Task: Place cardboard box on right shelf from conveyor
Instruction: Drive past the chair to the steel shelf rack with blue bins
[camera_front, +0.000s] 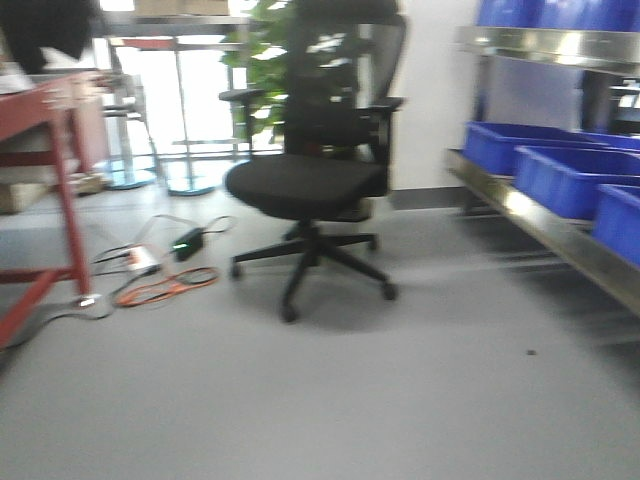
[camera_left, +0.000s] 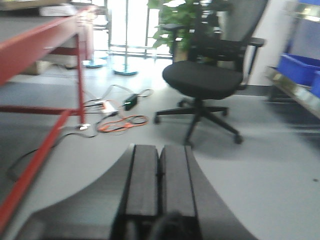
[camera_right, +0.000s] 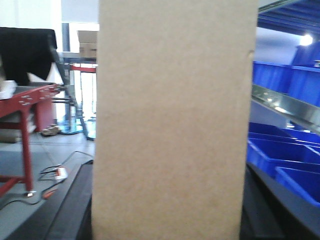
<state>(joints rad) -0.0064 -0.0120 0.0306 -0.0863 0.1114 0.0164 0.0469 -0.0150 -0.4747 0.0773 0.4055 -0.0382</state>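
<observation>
I see one cardboard box (camera_right: 172, 125), tall and plain tan, gripped between the right jaws and filling the right wrist view. The conveyor is not in view. The left jaws are pressed closed on nothing. One black office chair (camera_front: 310, 185) stands mid-floor. Right of the chair runs the right shelf (camera_front: 560, 232), one steel rack, with several blue bins (camera_front: 565, 175) on its lower tier and more above. Left of the chair are one red-framed surface (camera_front: 50, 100) and one tangle of cables (camera_front: 165, 285). My worry — the box blocks my wrist camera, so I could knock it on the shelf lip or a bin — and every view is blurred.
</observation>
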